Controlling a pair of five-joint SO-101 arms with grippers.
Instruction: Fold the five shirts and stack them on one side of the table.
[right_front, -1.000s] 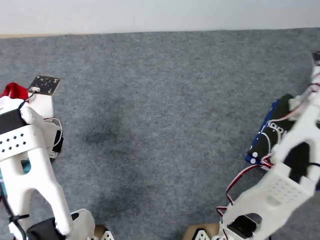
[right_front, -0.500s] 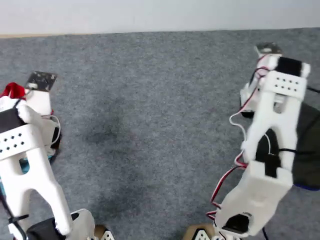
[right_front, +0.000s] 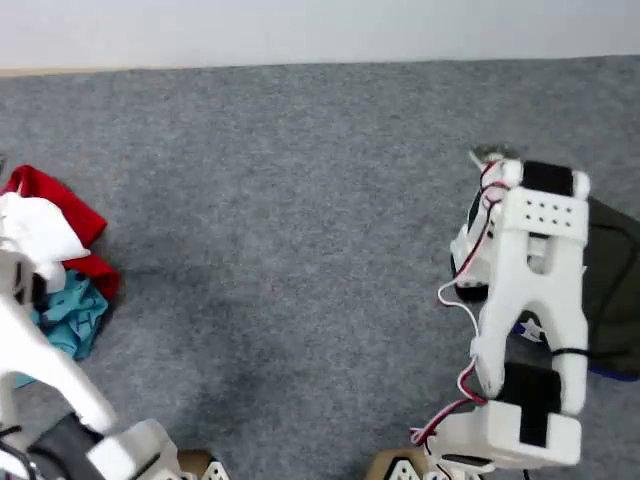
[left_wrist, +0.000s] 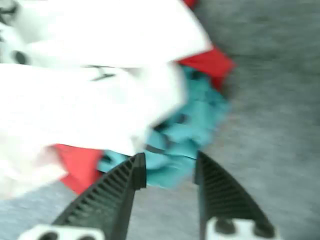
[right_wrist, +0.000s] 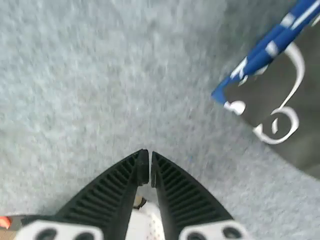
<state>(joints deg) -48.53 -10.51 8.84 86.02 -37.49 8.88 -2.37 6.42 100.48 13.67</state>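
Note:
A loose pile of shirts lies at the table's left edge: a red shirt (right_front: 55, 215), a white shirt (right_front: 35, 228) on top of it and a crumpled teal shirt (right_front: 72, 315) in front. My left gripper (left_wrist: 167, 167) hovers open just above the teal shirt (left_wrist: 192, 130), with the white shirt (left_wrist: 100, 95) and red shirt (left_wrist: 210, 62) beyond. At the right edge a dark folded shirt (right_front: 612, 285) lies on a blue shirt (right_front: 528, 330). My right gripper (right_wrist: 149, 156) is shut and empty over bare carpet, beside the dark shirt (right_wrist: 280, 120) and blue shirt (right_wrist: 265, 55).
Grey carpet (right_front: 300, 220) covers the table. The left arm (right_front: 35, 345) stands at the near left corner, and the right arm (right_front: 530, 270) rises next to the folded stack. A pale wall (right_front: 320, 30) runs along the far edge.
The right arm swung from the right edge inward to beside the folded stack. The left arm drew back toward the near left, uncovering the red, white and teal pile.

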